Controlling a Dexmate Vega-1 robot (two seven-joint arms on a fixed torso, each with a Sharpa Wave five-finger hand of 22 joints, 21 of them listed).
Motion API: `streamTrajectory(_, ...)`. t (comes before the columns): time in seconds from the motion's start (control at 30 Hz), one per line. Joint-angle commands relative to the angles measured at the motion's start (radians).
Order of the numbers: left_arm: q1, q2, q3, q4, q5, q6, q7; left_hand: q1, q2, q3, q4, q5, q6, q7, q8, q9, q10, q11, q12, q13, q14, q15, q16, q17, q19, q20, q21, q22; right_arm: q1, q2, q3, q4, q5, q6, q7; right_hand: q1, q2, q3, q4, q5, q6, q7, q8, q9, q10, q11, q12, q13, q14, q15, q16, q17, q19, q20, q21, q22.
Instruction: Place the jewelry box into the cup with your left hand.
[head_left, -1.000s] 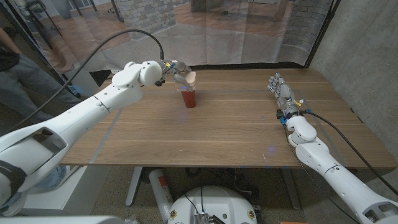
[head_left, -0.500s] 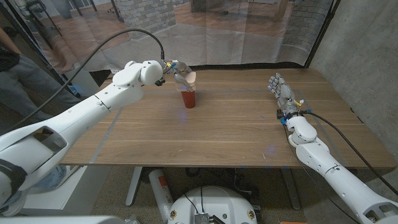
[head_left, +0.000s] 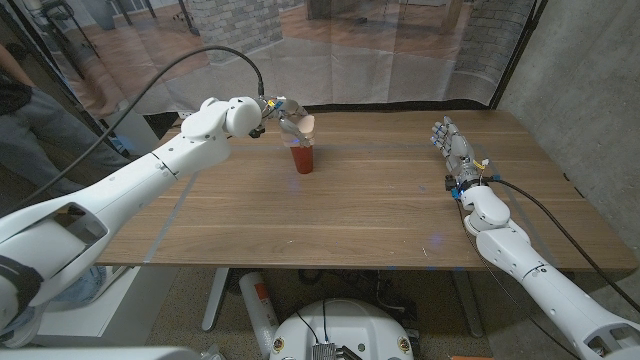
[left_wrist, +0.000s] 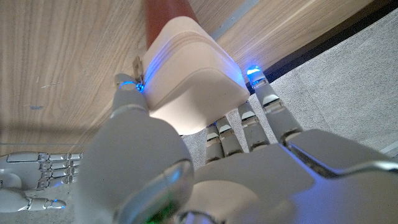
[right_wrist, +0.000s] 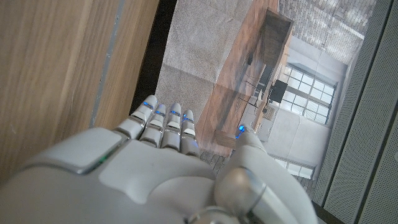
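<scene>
A small red cup (head_left: 303, 158) stands upright on the far left-centre of the wooden table (head_left: 360, 215). Just above its rim my left hand (head_left: 287, 119) holds a pale cream jewelry box (head_left: 307, 125) between thumb and fingers. The left wrist view shows the same box (left_wrist: 189, 81) close up in that hand's fingers (left_wrist: 261, 106), with the red cup (left_wrist: 166, 12) right beyond it. My right hand (head_left: 452, 148) stands at the table's right side, fingers straight and together, holding nothing; its back (right_wrist: 168, 168) fills the lower part of the right wrist view.
A black cable (head_left: 180, 65) arcs over the left arm. Behind the table hangs a backdrop sheet printed with a room scene. A person (head_left: 25, 100) stands at the far left edge. A grey wall (head_left: 590, 90) rises on the right.
</scene>
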Motion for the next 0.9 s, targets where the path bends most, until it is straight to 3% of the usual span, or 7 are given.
streamTrajectory(0.03, 0.009, 0.003, -0.003, -0.012, 0.008, 0.013, 0.008, 0.089, 0.141, 0.048, 0.058, 0.006, -0.015, 0.002, -0.007, 0.003, -0.018, 0.0, -0.01, 0.004, -0.017, -0.001, -0.005, -0.004, -0.024, 0.009, -0.013, 0.003, 0.001, -0.003, 0.001, 0.003, 0.002, 0.001, 0.006, 0.0, 0.011, 0.001, -0.008, 0.0, 0.013, -0.001, -0.003, 0.003, 0.008, 0.0, 0.0, 0.004, 0.007, -0.002, -0.003, 0.002, 0.009, 0.002, -0.004, 0.004)
streamTrajectory(0.37, 0.016, 0.003, -0.005, -0.014, 0.01, 0.016, 0.016, 0.079, 0.136, 0.041, 0.061, 0.013, -0.034, 0.007, -0.018, 0.001, -0.057, 0.033, -0.022, -0.001, -0.078, 0.01, -0.006, -0.021, -0.084, 0.027, -0.035, 0.004, -0.002, -0.003, 0.001, 0.001, 0.003, 0.001, 0.005, 0.0, 0.011, 0.001, -0.009, 0.0, 0.015, -0.001, -0.002, 0.003, 0.009, -0.002, 0.0, 0.004, 0.008, -0.002, -0.003, 0.002, 0.011, 0.001, -0.007, 0.004)
streamTrajectory(0.9, 0.02, 0.006, -0.007, -0.003, 0.002, 0.001, 0.026, 0.067, 0.134, 0.034, 0.066, 0.019, -0.076, 0.012, -0.034, -0.001, -0.103, 0.044, -0.032, -0.007, -0.131, 0.018, -0.006, -0.037, -0.126, 0.048, -0.051, 0.004, -0.009, -0.002, 0.0, -0.011, -0.003, -0.004, -0.01, -0.001, 0.011, 0.0, -0.009, 0.0, 0.014, -0.002, -0.003, 0.003, 0.009, -0.001, -0.001, 0.004, 0.011, -0.001, -0.002, 0.002, 0.014, 0.002, -0.011, 0.004)
